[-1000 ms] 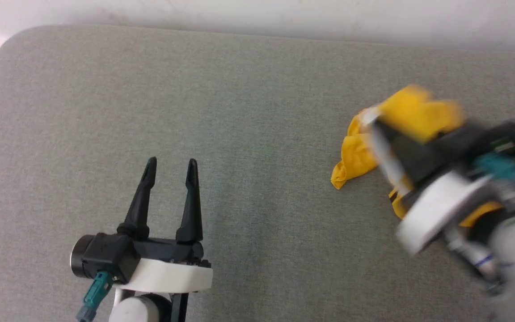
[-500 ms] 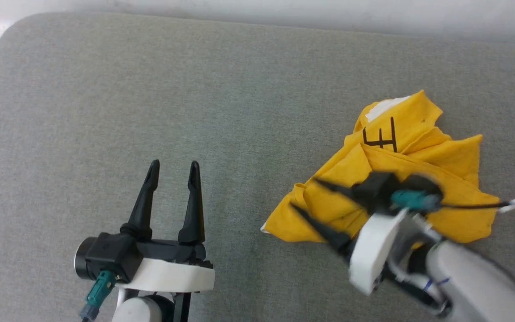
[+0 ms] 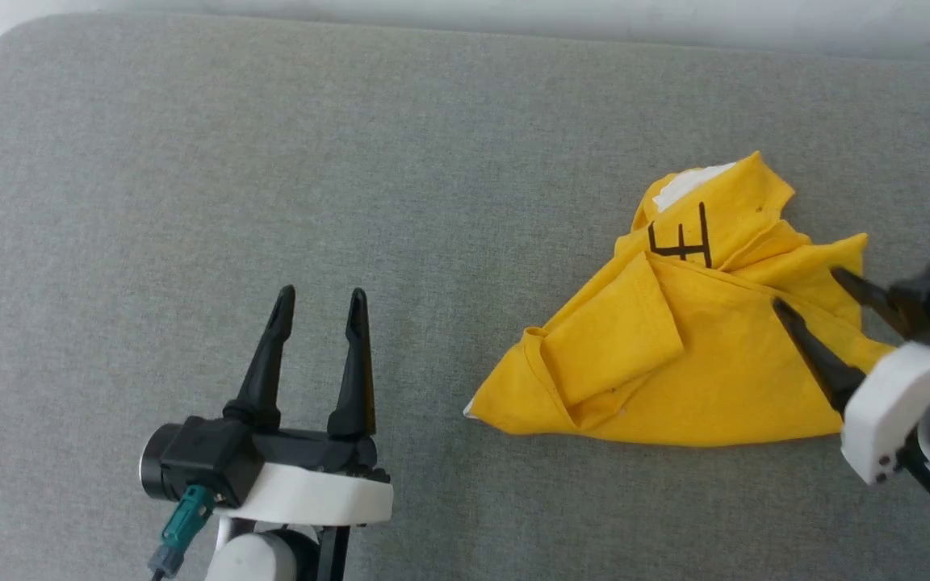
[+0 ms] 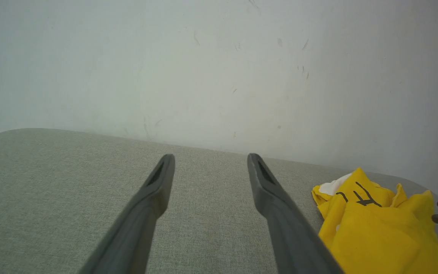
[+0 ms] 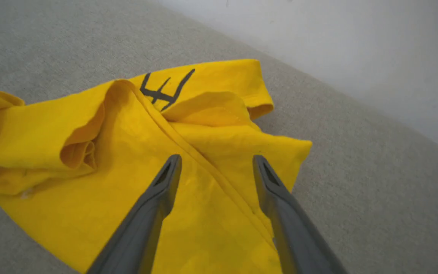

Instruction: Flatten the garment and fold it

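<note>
The garment, a bright yellow T-shirt with black stripe marks and a white patch near its far end, lies crumpled in a rough triangle on the grey cushion at the right. It also shows in the left wrist view and the right wrist view. My right gripper is open just above the garment's right edge, holding nothing; its fingers straddle a fold line. My left gripper stands open over bare cushion to the garment's left, well apart from it.
The grey fabric cushion spreads wide to the left and front of the garment. A pale wall rises behind the cushion's far edge. The cushion's rounded corner sits at the far left.
The right gripper opened and let go of the garment, which now lies spread further left on the cushion. The right arm then pulled back to the right. The left gripper stayed put.
</note>
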